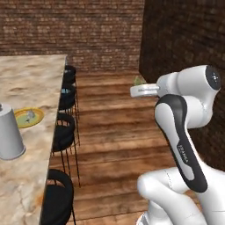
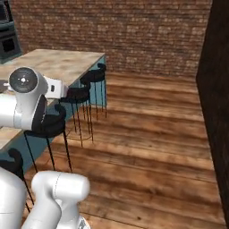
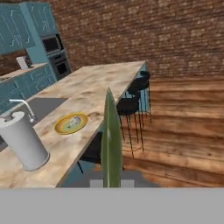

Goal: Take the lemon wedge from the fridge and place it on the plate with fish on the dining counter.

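Carrying the lemon wedge clamped in my pincer, I see the plate with the fish left of centre on the tabletop. I should approach high, clear the stools, then lower beside the fish.

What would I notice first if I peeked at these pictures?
Probably the big white robot arm, holding a little green lemon wedge in its gripper above the wooden floor. Then the long marbled counter, with a yellow plate carrying a small fish, a paper-towel roll beside it, and black stools along the edge.
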